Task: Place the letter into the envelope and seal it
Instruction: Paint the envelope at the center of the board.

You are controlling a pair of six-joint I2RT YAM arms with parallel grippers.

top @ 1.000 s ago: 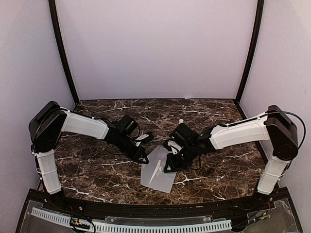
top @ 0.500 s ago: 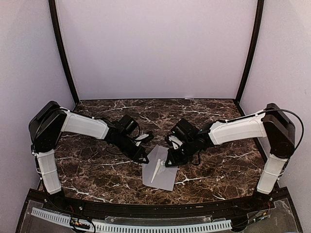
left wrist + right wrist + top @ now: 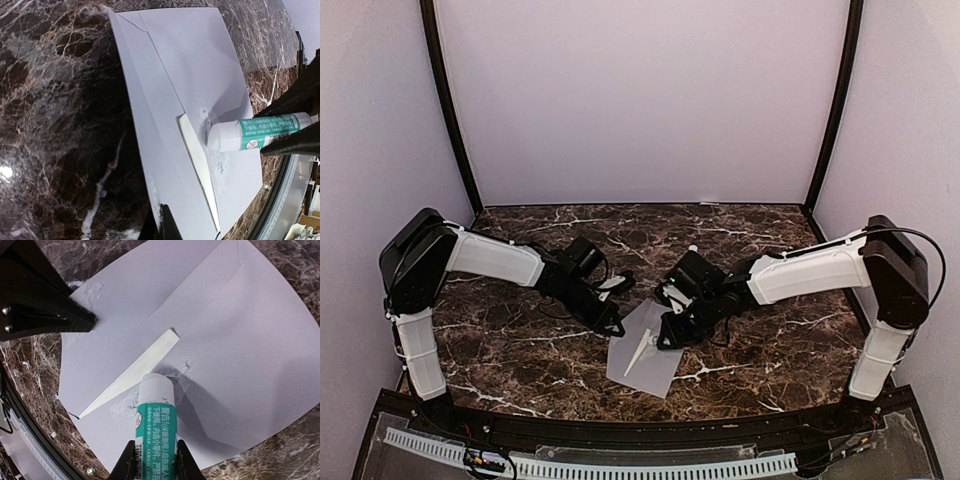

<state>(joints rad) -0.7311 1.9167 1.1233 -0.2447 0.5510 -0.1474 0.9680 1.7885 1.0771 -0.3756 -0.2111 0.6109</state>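
Centrally on the dark marbled surface (image 3: 510, 350), between pale lilac walls (image 3: 640, 100), lies the envelope (image 3: 647, 355), the letter (image 3: 134, 373) peeking out; the clenched left claw (image 3: 615, 327) pins its corner, the right claw (image 3: 155, 462) grasps a glue stick (image 3: 155, 412).

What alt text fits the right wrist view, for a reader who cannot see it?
The right tool grips a green-and-white glue stick, its white tip against the grey envelope beside glue smears and a cream sliver of the letter. The left tool, closed, rests its dark tip on the envelope's upper-left corner, on a dark marble table.
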